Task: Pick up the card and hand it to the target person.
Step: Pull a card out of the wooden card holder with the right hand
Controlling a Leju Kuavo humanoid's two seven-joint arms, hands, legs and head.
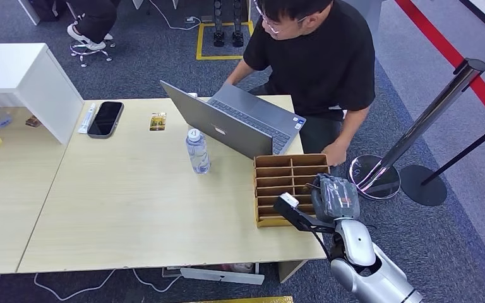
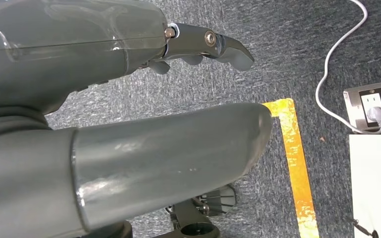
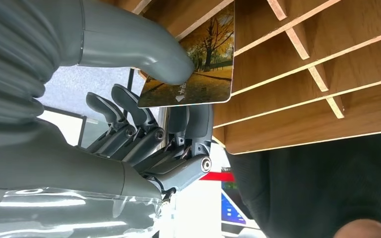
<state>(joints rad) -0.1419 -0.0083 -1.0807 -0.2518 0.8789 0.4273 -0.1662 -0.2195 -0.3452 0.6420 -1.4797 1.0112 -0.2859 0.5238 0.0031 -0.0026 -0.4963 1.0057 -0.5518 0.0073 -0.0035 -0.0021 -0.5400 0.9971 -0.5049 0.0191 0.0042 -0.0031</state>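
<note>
Right arm [image 1: 369, 268]: silver-grey glossy shell, rounded segments, white oval forearm cover nearest the wooden organizer [image 1: 290, 189]. Right hand [image 3: 144, 124]: grey ribbed wrist cover, thick smooth grey thumb, darker jointed fingers [image 3: 129, 126] with round silver pivot screws, clear plastic film over the back. Left hand [image 2: 129, 124]: same grey thumb, dark fingers, silver screws.

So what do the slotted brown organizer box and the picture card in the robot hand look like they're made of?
The slotted brown organizer box looks like thin wood or fibreboard: matte, with pale cut edges on the dividers. The autumn-tree picture card, pinched by the right robot hand, appears to be glossy printed plastic, thin with rounded corners.
</note>
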